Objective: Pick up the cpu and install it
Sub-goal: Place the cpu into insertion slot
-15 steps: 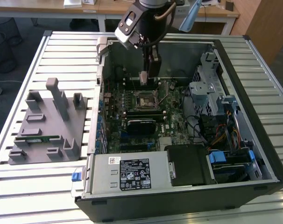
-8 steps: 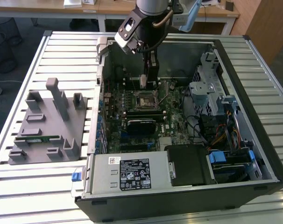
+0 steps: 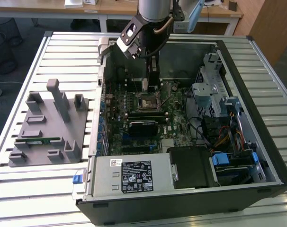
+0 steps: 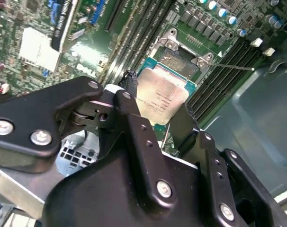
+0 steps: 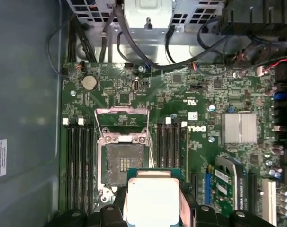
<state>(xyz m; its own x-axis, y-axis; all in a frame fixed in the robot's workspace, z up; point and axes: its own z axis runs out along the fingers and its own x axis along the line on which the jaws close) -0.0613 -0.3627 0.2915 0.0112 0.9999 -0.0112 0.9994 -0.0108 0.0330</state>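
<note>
Gripper (image 4: 159, 97): jaws narrowed onto two opposite edges of the cpu.
Cpu (image 4: 163, 96): lying flat, metal top up, held clear above the board.
Motherboard socket (image 5: 124, 161): frame open and bare, just beside the cpu's edge.

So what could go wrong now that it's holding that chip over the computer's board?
The pincer grips the cpu only by two edges, so it might slip and drop onto the open socket. If lowered off-square, it could sit crooked there. The raised metal frame and memory slots stand close by, so the pincer might knock them.
</note>
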